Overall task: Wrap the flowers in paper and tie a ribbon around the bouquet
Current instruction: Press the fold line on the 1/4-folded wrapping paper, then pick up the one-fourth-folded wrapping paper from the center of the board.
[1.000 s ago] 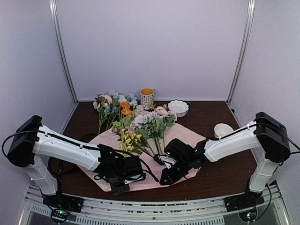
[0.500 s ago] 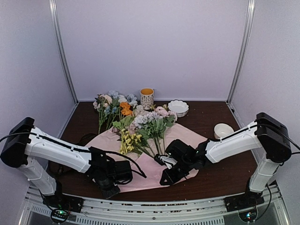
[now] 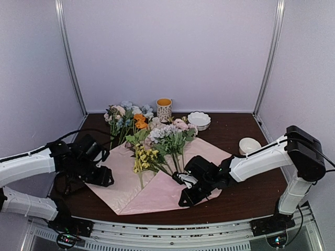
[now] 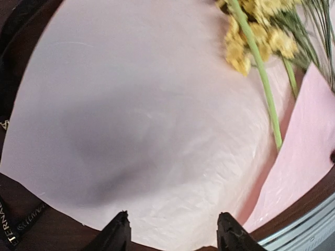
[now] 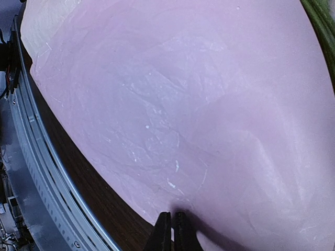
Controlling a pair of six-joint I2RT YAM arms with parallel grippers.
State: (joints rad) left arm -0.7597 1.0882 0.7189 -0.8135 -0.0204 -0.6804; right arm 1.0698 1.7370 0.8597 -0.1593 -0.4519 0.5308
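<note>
Paper: the paper point(image 3: 120, 183) is lying on the table point(image 3: 251, 183), with its near part folded up; it is not going around any stalk yet
Flowers: the flowers point(image 3: 165, 138) are lying across the middle of the paper, blooms toward the far side and stalks pointing near; more loose stems point(image 3: 121, 116) are waiting at the far left, off the sheet
Ribbon: the ribbon point(image 4: 15, 230) is lying on the table, just beside the left edge of the paper, and is not tied
Left gripper: the left gripper point(image 4: 172, 235) is hovering over the near left edge of the paper, its jaws standing well apart and holding nothing
Right gripper: the right gripper point(image 5: 171, 230) is resting its tips, closed together, on the near right part of the paper; whether it is pinching any paper I cannot tell
Done so far: I am judging that only the laying out and the folding up of the near part are finished
Left to do: rolling the sheet into a cone around the stalks, then tying the ribbon around the bundle
</note>
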